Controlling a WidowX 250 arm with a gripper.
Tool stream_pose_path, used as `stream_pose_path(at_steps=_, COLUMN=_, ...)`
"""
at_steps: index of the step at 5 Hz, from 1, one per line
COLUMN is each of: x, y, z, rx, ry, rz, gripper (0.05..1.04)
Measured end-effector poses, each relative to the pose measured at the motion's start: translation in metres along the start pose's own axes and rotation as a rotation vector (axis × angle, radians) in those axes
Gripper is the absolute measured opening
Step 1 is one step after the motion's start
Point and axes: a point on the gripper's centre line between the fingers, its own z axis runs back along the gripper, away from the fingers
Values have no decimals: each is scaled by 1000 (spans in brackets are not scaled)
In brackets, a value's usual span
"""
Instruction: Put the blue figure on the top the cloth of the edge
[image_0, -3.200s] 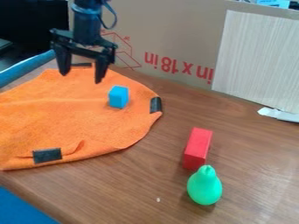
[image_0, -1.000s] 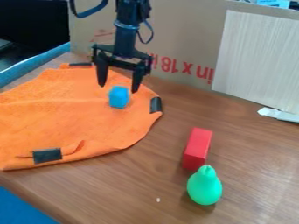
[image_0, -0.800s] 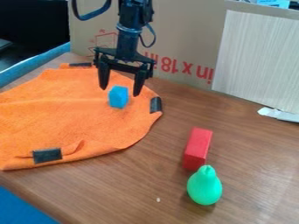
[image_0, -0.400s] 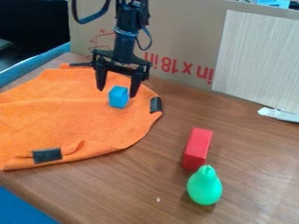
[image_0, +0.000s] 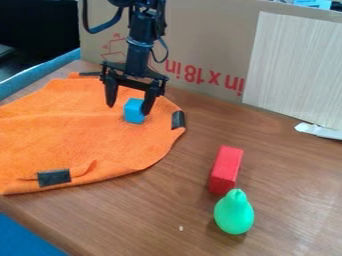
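Note:
My black gripper (image_0: 128, 110) hangs low over the upper right part of the orange cloth, fingers spread open. Between and slightly below its fingertips is the blue block (image_0: 134, 111), standing on the orange cloth (image_0: 80, 135) close to the cloth's right edge. The right fingertip overlaps the block's right side in the view; whether they touch I cannot tell.
A red block (image_0: 226, 170) and a green pear-shaped toy (image_0: 234, 212) stand on the wooden table (image_0: 153, 210) at the lower right. Black tape strips (image_0: 53, 177) lie at the cloth's edges. Behind stands a cardboard panel (image_0: 214, 30).
From the upper left, my gripper has moved right over the block, then slightly back left and lower. The blue block and the cloth have stayed in place.

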Motion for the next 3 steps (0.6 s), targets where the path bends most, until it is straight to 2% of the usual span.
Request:
stream_pose_path(at_steps=1, x=-1, y=0, z=0, rx=-1, ry=10, rz=-5, gripper=670)
stream_pose_path(at_steps=2, x=-2, y=-2, z=-2, rx=-9, ry=17, rz=-16, gripper=467)
stream_pose_path(at_steps=3, x=-15, y=-17, z=3, rx=6, ry=-4, rz=-95, gripper=466)
